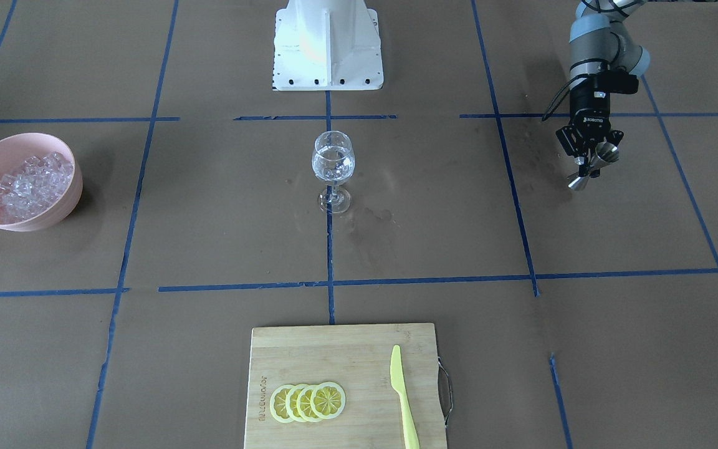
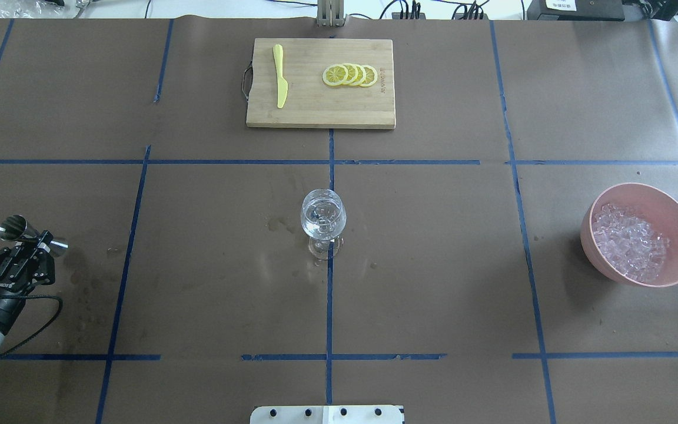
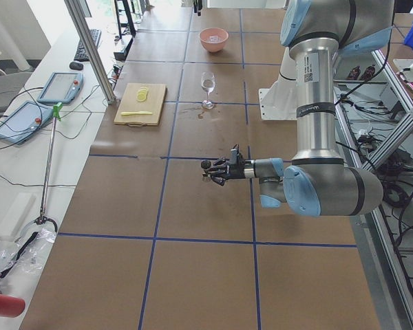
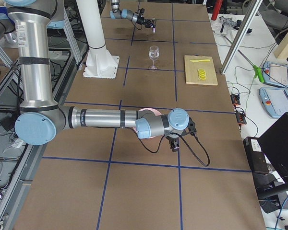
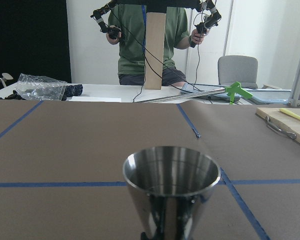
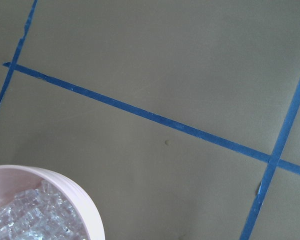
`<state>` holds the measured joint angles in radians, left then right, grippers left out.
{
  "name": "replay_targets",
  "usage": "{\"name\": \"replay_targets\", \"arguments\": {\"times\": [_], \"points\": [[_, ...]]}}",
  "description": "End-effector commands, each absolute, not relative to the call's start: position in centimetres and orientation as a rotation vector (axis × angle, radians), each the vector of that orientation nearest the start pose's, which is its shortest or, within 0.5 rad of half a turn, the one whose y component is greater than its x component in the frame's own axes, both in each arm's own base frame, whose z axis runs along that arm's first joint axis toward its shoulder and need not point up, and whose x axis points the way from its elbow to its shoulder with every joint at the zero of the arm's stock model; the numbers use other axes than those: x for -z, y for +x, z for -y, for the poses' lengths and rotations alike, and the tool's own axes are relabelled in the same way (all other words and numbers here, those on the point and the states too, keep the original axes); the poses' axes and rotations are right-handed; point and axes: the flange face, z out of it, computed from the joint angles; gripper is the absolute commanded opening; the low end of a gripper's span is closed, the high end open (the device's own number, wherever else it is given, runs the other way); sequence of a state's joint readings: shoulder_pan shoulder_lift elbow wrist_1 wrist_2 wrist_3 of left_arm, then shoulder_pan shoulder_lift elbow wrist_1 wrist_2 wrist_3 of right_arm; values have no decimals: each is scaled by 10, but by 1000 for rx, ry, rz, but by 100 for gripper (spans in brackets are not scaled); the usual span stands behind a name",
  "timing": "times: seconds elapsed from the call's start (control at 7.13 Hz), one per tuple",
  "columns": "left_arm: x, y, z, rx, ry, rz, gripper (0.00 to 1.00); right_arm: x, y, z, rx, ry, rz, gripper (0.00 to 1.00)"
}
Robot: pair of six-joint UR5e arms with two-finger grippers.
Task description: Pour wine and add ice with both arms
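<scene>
My left gripper (image 1: 588,159) is shut on a steel jigger (image 1: 593,163) and holds it tilted above the table at my far left; both also show from overhead, the gripper (image 2: 33,238) and the jigger (image 2: 12,228). In the left wrist view the jigger's cup (image 5: 171,192) looks like bare steel; no dark wine shows. A wine glass (image 1: 333,165) with clear glinting contents stands at the table's middle (image 2: 322,221). Ice (image 2: 630,241) fills a pink bowl (image 2: 639,185) at my right. My right gripper (image 4: 174,145) hangs near the bowl; I cannot tell its state. Its wrist view shows the ice (image 6: 30,220).
A wooden cutting board (image 2: 315,112) at the far side carries lemon slices (image 2: 351,75) and a yellow knife (image 2: 280,82). The white pedestal (image 1: 328,43) stands at the robot's side. Wet stains (image 1: 371,221) lie by the glass. A person (image 5: 150,40) stands beyond the table's far side.
</scene>
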<state>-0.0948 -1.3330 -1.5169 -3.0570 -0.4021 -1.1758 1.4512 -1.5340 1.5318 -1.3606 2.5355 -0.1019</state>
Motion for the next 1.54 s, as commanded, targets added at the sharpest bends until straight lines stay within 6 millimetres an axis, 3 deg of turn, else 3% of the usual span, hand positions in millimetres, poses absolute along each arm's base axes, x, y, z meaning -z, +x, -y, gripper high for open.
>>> {"name": "replay_targets", "arguments": {"times": [0.0, 0.84, 1.4], "points": [[-614, 328, 251, 445, 1243, -746, 13, -623, -11, 520, 303, 183, 967, 100], [-616, 339, 228, 423, 1236, -789, 21, -625, -10, 518, 303, 180, 967, 100], [-622, 341, 225, 402, 1229, -783, 29, -625, -10, 518, 303, 180, 967, 100]]}}
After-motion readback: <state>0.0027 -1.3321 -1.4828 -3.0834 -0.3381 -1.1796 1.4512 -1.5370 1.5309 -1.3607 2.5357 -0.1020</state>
